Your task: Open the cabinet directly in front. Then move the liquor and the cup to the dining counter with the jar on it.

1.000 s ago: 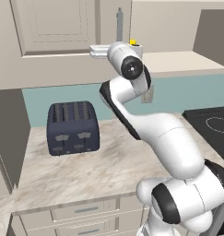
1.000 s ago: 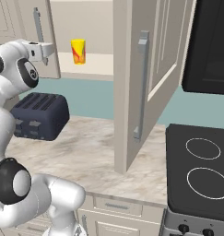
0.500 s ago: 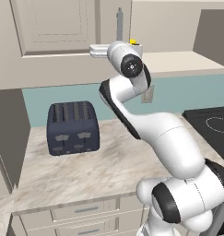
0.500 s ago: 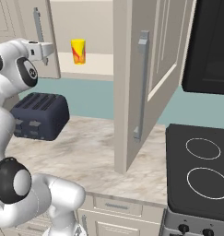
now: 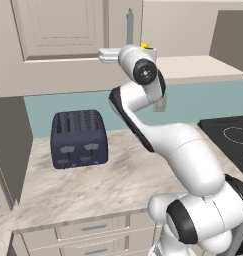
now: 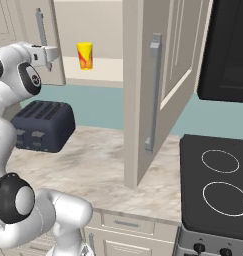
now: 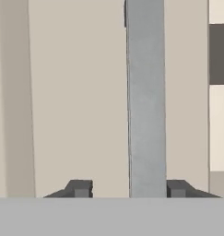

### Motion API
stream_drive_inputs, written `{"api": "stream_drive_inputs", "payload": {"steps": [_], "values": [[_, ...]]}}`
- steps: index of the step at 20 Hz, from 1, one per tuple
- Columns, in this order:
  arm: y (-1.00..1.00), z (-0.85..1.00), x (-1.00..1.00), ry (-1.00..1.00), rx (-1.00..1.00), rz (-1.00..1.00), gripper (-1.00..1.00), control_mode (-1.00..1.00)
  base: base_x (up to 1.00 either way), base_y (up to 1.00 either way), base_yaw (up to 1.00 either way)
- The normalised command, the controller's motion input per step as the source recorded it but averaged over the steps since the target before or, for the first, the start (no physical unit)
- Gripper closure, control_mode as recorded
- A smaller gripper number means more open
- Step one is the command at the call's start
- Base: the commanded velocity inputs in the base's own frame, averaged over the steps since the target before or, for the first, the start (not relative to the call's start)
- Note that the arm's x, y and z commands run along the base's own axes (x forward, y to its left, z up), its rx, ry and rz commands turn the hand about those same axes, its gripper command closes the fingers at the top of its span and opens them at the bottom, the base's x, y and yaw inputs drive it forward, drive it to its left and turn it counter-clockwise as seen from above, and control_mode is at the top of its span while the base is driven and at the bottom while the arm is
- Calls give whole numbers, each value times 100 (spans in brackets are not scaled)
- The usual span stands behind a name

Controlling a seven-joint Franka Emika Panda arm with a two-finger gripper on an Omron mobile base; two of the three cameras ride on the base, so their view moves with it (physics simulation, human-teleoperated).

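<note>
The arm reaches up from the counter to the wall cabinet (image 6: 158, 75), whose right door stands swung wide open toward the camera in the right base view, its long silver handle (image 6: 153, 95) running down the door's edge. The left door (image 5: 58, 45) is still closed, and the claw (image 7: 129, 188) is raised to that door's own silver bar handle (image 7: 145, 97). In the hand view the bar runs straight up between the two dark fingertips (image 7: 80, 188), closer to the right one, which sits just beside it or touching it, while a clear gap stays between the bar and the left tip. The jaws stand partly open around the bar; whether they actually press on it cannot be told. In the left base view the white hand sticks out level from the wrist next to the lower end of the bar. The yellow cup (image 6: 85, 55) with its red-orange mark stands upright on the cabinet's bottom shelf, just right of the hand in the right base view; a sliver of it peeks over the wrist in the left base view. Below, a dark toaster (image 5: 79, 137) sits on the marbled counter (image 5: 103, 185) against the teal back wall, and a black stovetop (image 6: 218, 185) lies to the right, under a dark appliance (image 6: 228, 50) mounted on the wall.
</note>
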Motion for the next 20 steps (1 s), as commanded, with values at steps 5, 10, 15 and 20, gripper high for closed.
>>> {"api": "stream_drive_inputs", "payload": {"steps": [5,10,15,20], "values": [[18,2,-26,1,0,0,100,-100,0,0,0],[69,10,-50,2,0,0,100,-100,0,0,0],[98,0,-56,7,0,0,100,-100,0,0,0],[100,0,-69,3,0,0,100,-100,0,0,0]]}}
